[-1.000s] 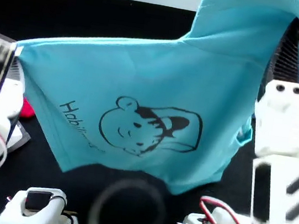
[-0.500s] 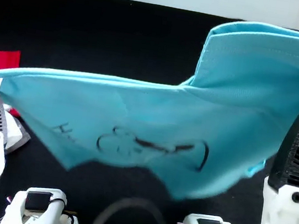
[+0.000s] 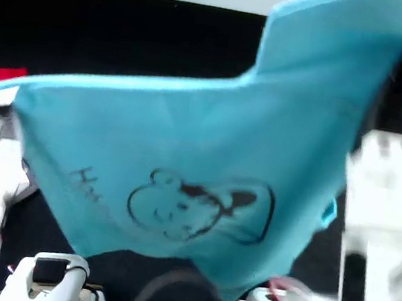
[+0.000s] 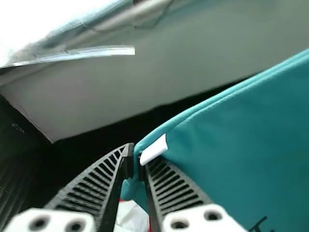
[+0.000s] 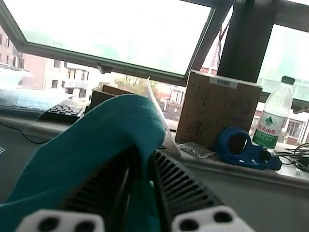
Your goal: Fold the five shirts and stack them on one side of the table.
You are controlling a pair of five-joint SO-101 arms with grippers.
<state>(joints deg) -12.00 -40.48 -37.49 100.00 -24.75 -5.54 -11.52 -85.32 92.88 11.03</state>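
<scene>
The left gripper (image 4: 133, 153) is pressed together on one edge of the blue shirt (image 3: 190, 119), and the right gripper (image 5: 145, 157) pinches another edge. The cloth hangs spread between them, above the black desk (image 3: 127, 35). It looks light, soft and floppy — best held by its corners or hems.

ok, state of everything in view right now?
teal shirt: held up, spread between both grippers, print facing the high camera.
left gripper: fingers shut on the shirt's edge.
right gripper: fingers shut on bunched shirt fabric.
red cloth: lying on the table, mostly hidden.
bottle: upright, cap on.
</scene>
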